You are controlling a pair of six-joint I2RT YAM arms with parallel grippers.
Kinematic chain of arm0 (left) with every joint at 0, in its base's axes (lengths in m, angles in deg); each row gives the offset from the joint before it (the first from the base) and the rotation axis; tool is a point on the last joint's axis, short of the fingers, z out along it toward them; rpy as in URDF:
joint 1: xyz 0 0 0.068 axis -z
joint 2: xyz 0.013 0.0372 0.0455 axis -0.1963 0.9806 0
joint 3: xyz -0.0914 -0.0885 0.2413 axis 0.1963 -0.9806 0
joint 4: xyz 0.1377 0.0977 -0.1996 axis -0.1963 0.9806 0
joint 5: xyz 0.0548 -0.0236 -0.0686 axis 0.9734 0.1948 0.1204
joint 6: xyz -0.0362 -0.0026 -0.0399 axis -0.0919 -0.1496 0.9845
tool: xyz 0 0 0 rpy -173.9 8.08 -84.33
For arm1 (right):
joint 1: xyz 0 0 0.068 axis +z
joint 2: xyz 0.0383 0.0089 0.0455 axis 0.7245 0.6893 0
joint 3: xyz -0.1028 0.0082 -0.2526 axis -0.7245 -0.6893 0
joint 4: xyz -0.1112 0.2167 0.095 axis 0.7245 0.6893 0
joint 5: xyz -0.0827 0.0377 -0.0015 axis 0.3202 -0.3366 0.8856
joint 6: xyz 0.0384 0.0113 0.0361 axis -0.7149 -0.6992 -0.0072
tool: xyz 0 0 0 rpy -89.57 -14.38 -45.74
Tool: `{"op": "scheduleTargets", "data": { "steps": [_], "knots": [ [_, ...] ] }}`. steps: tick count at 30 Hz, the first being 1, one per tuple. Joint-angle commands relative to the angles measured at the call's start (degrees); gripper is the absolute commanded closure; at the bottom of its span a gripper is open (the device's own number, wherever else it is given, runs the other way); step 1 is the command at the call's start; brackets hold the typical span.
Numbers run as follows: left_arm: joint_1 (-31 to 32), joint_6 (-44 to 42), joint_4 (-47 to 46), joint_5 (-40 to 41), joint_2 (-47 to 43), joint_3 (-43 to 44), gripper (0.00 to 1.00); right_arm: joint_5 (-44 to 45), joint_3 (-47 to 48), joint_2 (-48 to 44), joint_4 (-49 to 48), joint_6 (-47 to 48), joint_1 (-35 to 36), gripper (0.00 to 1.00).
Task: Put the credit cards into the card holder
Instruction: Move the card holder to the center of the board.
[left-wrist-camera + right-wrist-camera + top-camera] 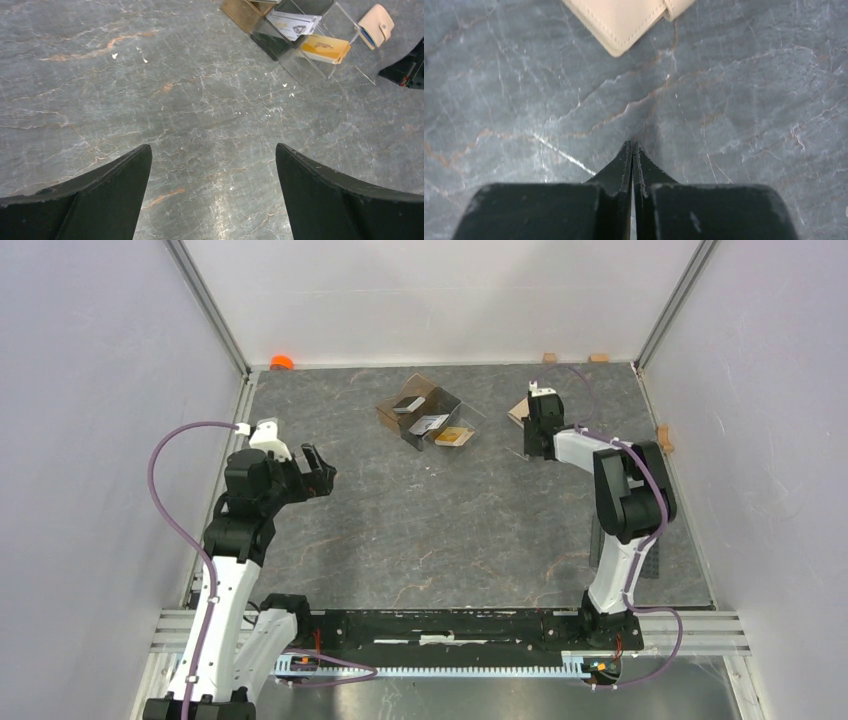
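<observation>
The right hand [633, 150], pinched fully shut on nothing, points at bare bench just short of the folded card holder [624, 20] near the far right corner. Advancing shut, it could shove the holder away. The credit cards [325, 48] lie in the clear box [240, 12] at the far edge. The left hand [212, 150] gapes empty.

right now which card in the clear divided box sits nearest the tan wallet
The orange-gold plastic card, in the end compartment of the clear brown-tinted box closest to the tan leather wallet; the silver-grey card beside it lies farther off.
</observation>
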Motion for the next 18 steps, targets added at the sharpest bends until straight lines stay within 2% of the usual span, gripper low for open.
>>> {"op": "scheduleTargets", "data": {
  "steps": [1,2,8,11,18],
  "knots": [
    [0.26,-2.17,-2.42,-5.03,0.52,-0.46,0.0,-1.4,-0.81,-5.48,-2.09,-0.41,-1.17,0.8],
    [0.36,-2.1,-2.42,-5.22,0.59,-0.48,0.0,-1.9,0.79,-5.08,-0.99,-1.11,-2.06,0.68],
    [0.29,-2.09,-2.42,-5.03,0.74,-0.51,0.0,-12.48,5.73,-1.44,-1.84,-6.79,-8.07,0.44],
    [0.36,-2.02,-2.41,-5.07,1.04,-0.36,0.0,-18.71,6.79,0.85,-4.75,-9.68,-11.0,0.4],
    [0.34,-1.92,-2.42,-5.63,1.21,-0.42,0.0,-29.08,9.53,6.51,-11.55,-16.4,-16.73,0.4]
  ]
}}
